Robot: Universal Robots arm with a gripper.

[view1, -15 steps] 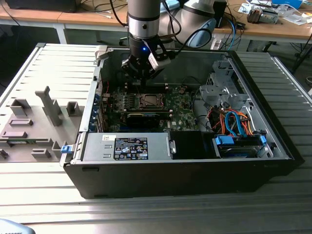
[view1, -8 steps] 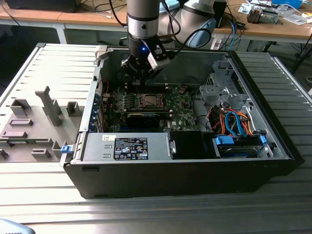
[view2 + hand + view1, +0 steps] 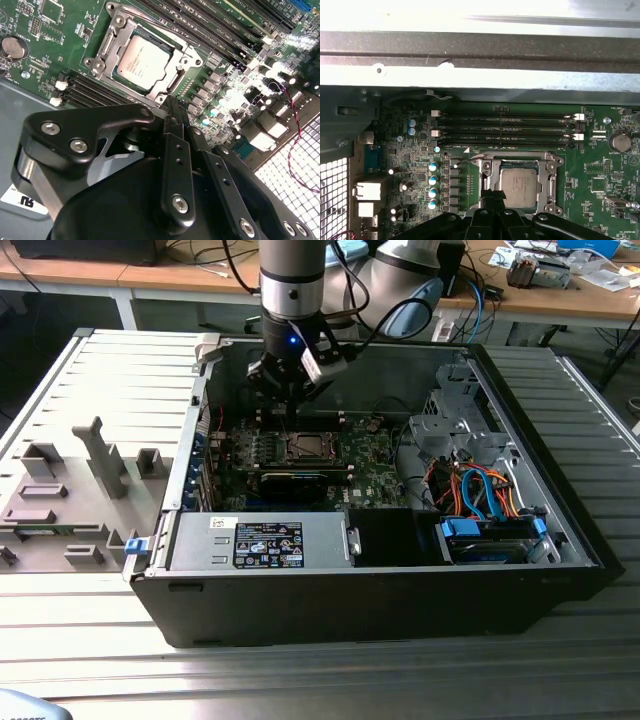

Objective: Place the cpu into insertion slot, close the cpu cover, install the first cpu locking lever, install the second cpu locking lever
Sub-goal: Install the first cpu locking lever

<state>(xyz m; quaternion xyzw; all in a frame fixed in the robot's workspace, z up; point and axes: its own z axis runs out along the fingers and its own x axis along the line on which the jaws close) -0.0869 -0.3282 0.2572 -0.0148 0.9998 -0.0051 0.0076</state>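
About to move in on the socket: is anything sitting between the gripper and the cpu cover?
Nothing visible. In the second wrist view the gripper sits right at the edge of the cpu cover, which lies flat around the cpu. No cable or card crosses between them.

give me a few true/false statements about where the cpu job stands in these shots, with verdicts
1. The cpu lies in the insertion slot on the green board. True.
2. The cpu cover is down around the chip, its window showing the pale metal top. True.
3. The hand carries the cpu above the case. False: the chip sits in the socket and the fingertips are at the edge of the cover frame.
4. The memory slots beside the socket lie on the grey table outside the case. False: they are on the board, next to the socket.
5. In the exterior view the arm reaches down into the open computer case. True.
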